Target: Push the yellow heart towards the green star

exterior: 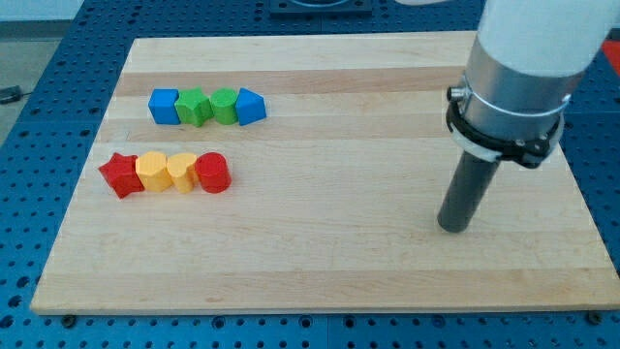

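Rod's lower end, my tip (452, 229), bare (no claw, nothing held), touching no block. Small yellow heart block (180, 172) far to tip's left; green star block (194, 106) just above it. Push not started.

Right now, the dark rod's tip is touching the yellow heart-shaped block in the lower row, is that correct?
No. In the camera view my tip touches nothing; it rests on the wooden board far to the view's right of the yellow heart-shaped block, which does sit in the lower row.

My tip (452, 228) well right of blocks (194, 141)
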`<act>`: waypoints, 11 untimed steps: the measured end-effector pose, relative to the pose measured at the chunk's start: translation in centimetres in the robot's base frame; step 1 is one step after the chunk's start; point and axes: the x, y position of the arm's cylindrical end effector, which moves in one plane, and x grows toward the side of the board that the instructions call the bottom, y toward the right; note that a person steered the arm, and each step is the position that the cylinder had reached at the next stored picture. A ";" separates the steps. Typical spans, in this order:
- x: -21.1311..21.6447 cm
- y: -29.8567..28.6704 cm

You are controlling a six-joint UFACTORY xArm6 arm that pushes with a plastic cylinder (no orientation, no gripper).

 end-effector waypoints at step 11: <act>-5.6 -30.4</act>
